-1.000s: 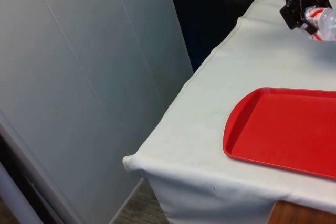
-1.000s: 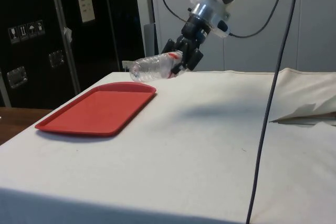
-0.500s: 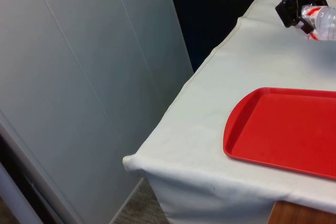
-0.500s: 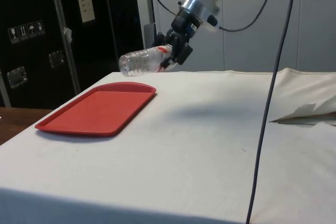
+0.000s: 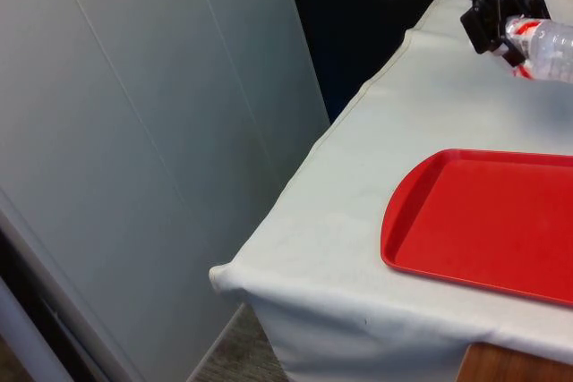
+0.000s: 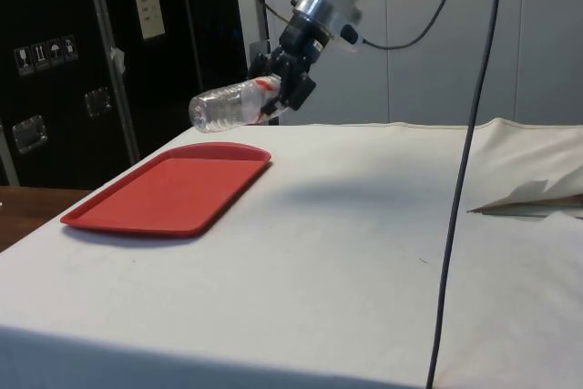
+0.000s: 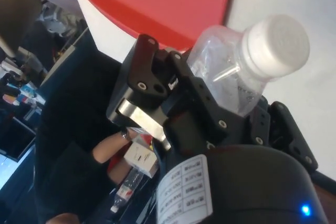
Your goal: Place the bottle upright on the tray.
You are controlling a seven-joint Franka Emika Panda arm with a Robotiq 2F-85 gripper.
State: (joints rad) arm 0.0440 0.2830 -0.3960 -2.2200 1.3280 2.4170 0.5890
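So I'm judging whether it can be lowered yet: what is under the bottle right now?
The bottle, clamped near its neck by the hand, hangs tilted in the air above the red tray's far end. The cloth beneath the tray is covered.

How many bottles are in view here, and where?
1. A clear bottle with a white cap, lying roughly level in the hand, in the air above the far end of the red tray. No other is visible on the table.

Even indoor light, soft shadows, mild blur
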